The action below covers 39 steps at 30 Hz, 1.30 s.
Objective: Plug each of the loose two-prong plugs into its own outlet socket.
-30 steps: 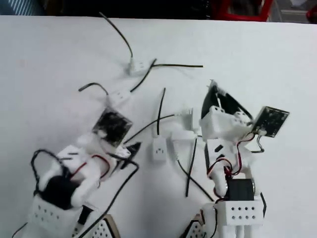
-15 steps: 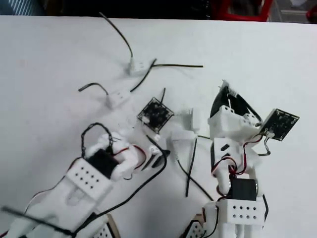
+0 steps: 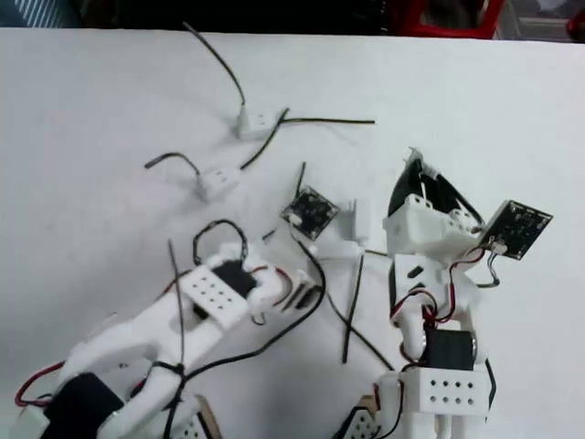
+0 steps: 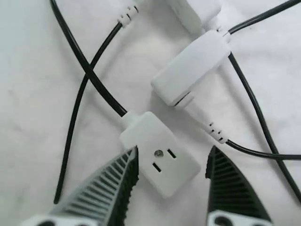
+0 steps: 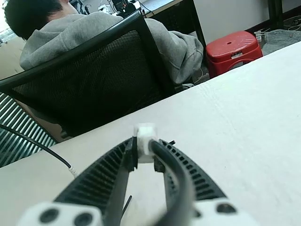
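Observation:
My left gripper is open and low over the table, its fingers on either side of a white outlet socket that lies face up with its black cord running off. Just beyond lies a white plug joined to another white block. In the high view the left arm stretches from the near left to the table's middle. My right gripper is held above the table, shut on a small white two-prong plug, and it stands at the right.
Two more white sockets with black cords lie farther back, one and one. A white plug piece rests between the arms, and loose black cords cross the middle. A person sits in a black chair beyond the table's edge.
The left arm swung from the near left to the table's middle, bringing its open gripper down around the socket. The right arm shifted slightly right, then held still.

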Tool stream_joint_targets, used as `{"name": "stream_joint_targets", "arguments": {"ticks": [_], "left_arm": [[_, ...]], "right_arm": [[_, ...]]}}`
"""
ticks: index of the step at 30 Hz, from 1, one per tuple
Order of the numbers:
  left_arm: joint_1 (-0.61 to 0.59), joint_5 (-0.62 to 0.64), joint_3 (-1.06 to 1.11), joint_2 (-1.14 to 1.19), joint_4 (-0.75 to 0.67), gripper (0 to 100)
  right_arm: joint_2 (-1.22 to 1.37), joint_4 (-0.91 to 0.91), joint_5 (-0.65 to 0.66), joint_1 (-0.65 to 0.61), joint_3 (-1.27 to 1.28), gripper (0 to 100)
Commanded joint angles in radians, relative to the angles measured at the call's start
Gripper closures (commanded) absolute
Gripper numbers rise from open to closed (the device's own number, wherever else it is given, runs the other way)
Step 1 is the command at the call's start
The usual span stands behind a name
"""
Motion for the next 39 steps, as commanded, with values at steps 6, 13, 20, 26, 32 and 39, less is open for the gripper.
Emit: {"name": "stream_joint_targets", "arguments": {"ticks": [6, 13, 20, 26, 32, 39], "left_arm": [[-0.110, 0.002, -0.132, 0.101, 0.057, 86], [-0.392, -0.092, -0.327, 0.104, 0.391, 80], [-0.654, -0.209, -0.471, 0.108, 0.483, 80], [-0.740, -0.310, -0.500, 0.102, 0.506, 80], [-0.590, -0.310, -0.537, 0.101, 0.649, 80], [-0.278, -0.180, -0.568, 0.102, 0.718, 80]], "right_arm": [[0.004, -0.019, 0.003, 0.005, -0.009, 98.2], [0.004, -0.016, 0.003, 0.004, -0.008, 98.2], [0.004, -0.016, 0.003, 0.004, -0.008, 98.2], [0.004, -0.016, 0.003, 0.004, -0.008, 98.2], [0.004, -0.016, 0.003, 0.004, -0.008, 98.2], [0.004, -0.016, 0.003, 0.004, -0.008, 98.2]]}}
